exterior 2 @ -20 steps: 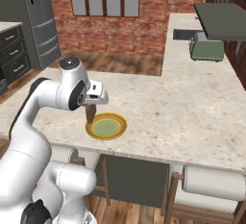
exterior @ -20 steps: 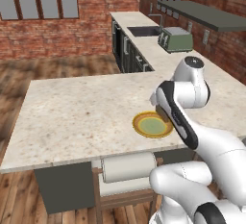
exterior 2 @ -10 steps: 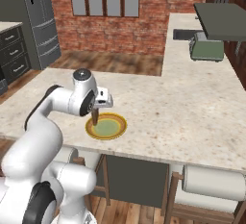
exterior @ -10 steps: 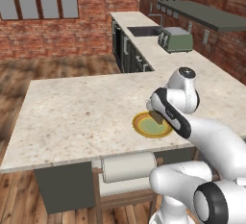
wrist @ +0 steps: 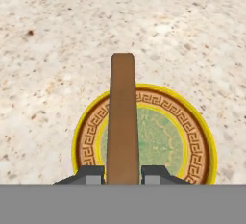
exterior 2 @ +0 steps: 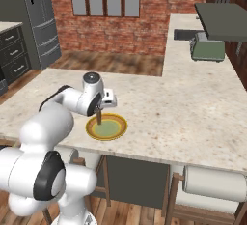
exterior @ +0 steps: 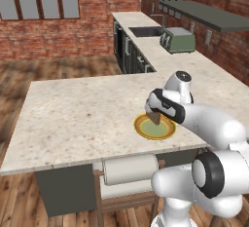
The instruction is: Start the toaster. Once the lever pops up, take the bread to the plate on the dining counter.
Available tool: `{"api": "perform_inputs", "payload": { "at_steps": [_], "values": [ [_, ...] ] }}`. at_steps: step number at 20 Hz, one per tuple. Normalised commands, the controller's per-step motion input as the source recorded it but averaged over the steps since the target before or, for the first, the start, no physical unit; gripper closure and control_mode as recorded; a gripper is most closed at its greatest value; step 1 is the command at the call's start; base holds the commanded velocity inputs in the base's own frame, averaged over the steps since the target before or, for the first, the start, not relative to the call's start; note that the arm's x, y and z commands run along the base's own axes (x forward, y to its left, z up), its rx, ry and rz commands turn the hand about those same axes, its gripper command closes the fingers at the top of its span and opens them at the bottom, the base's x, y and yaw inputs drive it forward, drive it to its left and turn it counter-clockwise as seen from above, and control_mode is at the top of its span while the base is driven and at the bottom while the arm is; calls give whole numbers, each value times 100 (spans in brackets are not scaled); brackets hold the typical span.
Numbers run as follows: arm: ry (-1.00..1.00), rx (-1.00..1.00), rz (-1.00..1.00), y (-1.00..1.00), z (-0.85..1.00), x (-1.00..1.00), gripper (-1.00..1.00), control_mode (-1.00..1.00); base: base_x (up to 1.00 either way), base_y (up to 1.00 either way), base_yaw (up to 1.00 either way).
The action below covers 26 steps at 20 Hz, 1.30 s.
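Bread [wrist: 123, 122], a brown rectangular toast slice, is hanging edge-down just over the round yellow-rimmed, olive-centred plate [exterior: 154, 127], with the two-finger gripper [wrist: 123, 174] clamping it from both sides. That plate is sitting near the front edge of the beige speckled-stone dining counter [exterior: 73, 119]. Far right, the sage-green metal toaster [exterior: 178, 40] is standing on the long worktop.

Two base views look forward-down from behind arm, left and right, sharing plate [exterior: 154, 126] on desk [exterior: 73, 119]; hand view close above plate.
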Motion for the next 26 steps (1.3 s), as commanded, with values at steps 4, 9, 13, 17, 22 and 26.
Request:
{"api": "perform_inputs", "payload": {
  "at_steps": [4, 9, 13, 17, 22, 26],
  "values": [
    [0, 0, 8, 0, -31, 18, 100, -100, 0, 0, 0],
    [0, 0, 5, 0, -10, 1, 100, -100, 0, 0, 0],
    [5, 0, 0, 0, 0, 0, 100, -100, 0, 0, 0],
    [12, 0, 0, 0, 0, 0, 100, -100, 0, 0, 0],
    [13, 0, 0, 0, 0, 0, 100, -100, 0, 0, 0],
    [1, 0, 0, 0, -1, 3, 100, -100, 0, 0, 0]
  ]
}}
